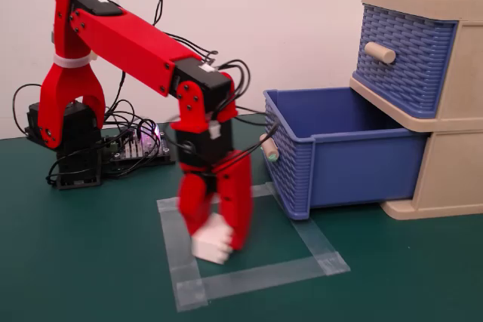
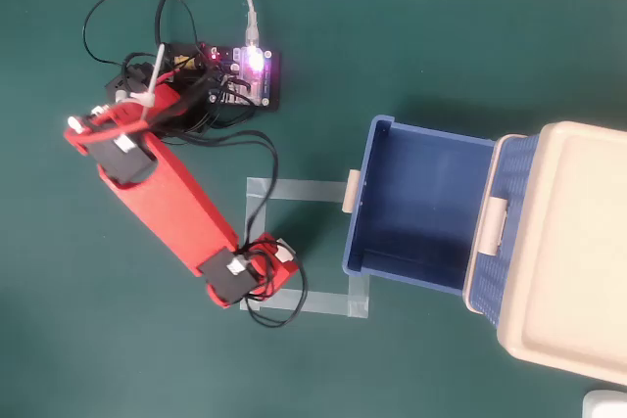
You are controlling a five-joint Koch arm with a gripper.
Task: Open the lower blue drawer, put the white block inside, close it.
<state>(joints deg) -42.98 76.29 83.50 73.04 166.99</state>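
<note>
White block (image 1: 212, 243) small, studded, gripped between red jaws (image 1: 219, 243); lower blue drawer (image 1: 332, 157) pulled open

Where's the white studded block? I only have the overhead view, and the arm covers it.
Observer: In the fixed view the small white plastic brick is between the red fingers, which are closed on it, inside the clear-tape square.
Operator: Lifted?
Observer: Can't tell. It's at or just above the green mat.
Operator: Clearance to the drawer?
Observer: The brick is well below the front rim of the pulled-out lower blue basket-weave drawer, so it probably needs raising first.
</note>
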